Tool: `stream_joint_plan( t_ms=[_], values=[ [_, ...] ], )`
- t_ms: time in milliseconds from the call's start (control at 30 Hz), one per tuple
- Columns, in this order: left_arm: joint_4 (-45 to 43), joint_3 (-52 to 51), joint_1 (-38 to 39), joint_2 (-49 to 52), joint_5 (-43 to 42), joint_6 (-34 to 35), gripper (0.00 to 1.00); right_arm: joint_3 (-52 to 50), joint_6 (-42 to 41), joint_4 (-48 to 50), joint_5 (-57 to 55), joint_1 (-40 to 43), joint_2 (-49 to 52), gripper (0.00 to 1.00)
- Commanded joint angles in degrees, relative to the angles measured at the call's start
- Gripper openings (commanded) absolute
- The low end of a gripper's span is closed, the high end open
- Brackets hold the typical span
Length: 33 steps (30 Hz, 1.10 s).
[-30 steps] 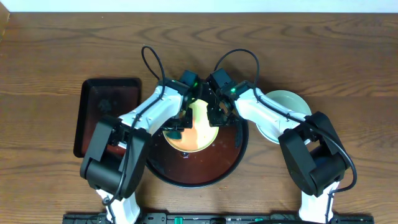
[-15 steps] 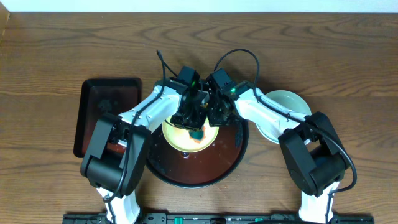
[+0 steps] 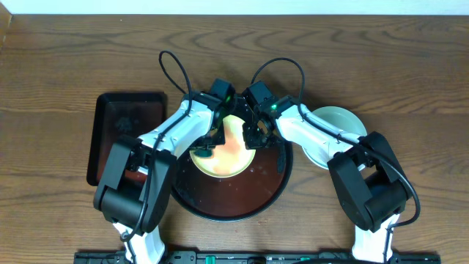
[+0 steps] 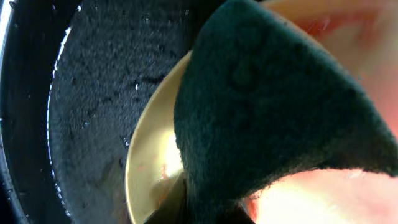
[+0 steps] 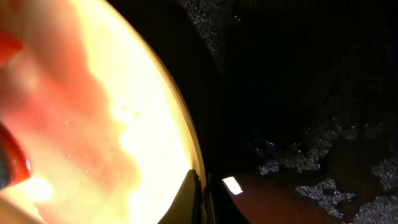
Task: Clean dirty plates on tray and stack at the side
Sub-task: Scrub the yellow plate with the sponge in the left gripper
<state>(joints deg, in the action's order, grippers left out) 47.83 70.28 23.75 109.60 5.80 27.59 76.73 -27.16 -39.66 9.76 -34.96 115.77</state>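
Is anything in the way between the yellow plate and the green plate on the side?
Yes. The raised rim of the tray stands between the yellow plate and the mint plate, so the yellow one would likely need lifting over it. The right arm also lies across part of the mint plate.

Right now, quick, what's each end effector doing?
Left end effector: closed, holding the dark green sponge.
Right end effector: closed on the rim of the yellow plate.
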Motion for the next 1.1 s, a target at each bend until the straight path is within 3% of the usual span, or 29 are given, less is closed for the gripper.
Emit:
stream_joint_plan(
  t_ms=[0,167,300,400,567,733,900,1067],
  values=[
    [3.15,-1.22,-1.55,1.84,-12.46,-11.98,0.07,-1.49,-0.22,-1.03,-2.03,-0.72,0.61,0.01],
    [4.44,-1.22,-1.55,1.84,-36.79,-26.93,0.07,-1.49,-0.22,-1.05,-2.01,-0.72,0.61,0.01],
    [2.54,-1.22,-1.55,1.84,-39.80,-29.31,0.08,-1.49,-0.20,-1.07,-2.01,-0.72,0.61,0.01],
    [-3.17,-1.22,-1.57,1.84,-33.94,-28.39,0.08,-1.49,-0.20,-1.05,-2.01,-0.72,0.61,0.01],
    [-8.81,-1.22,-2.03,1.84,-16.39,-17.07,0.08,-1.49,-0.20,-1.11,-2.03,-0.72,0.61,0.01],
    [-8.35,-0.57,-3.32,1.84,0.26,-6.34,0.08,-1.49,-0.20,-1.05,-2.03,-0.72,0.61,0.01],
    [-0.61,3.41,-6.29,1.11,2.80,-0.87,0.07,-1.49,-0.24,-1.01,-2.01,-0.72,0.61,0.01],
    [5.14,6.71,-9.57,-2.12,2.80,-1.01,0.08,-1.49,-0.26,-1.03,-2.01,-0.70,0.61,0.01]
  ],
)
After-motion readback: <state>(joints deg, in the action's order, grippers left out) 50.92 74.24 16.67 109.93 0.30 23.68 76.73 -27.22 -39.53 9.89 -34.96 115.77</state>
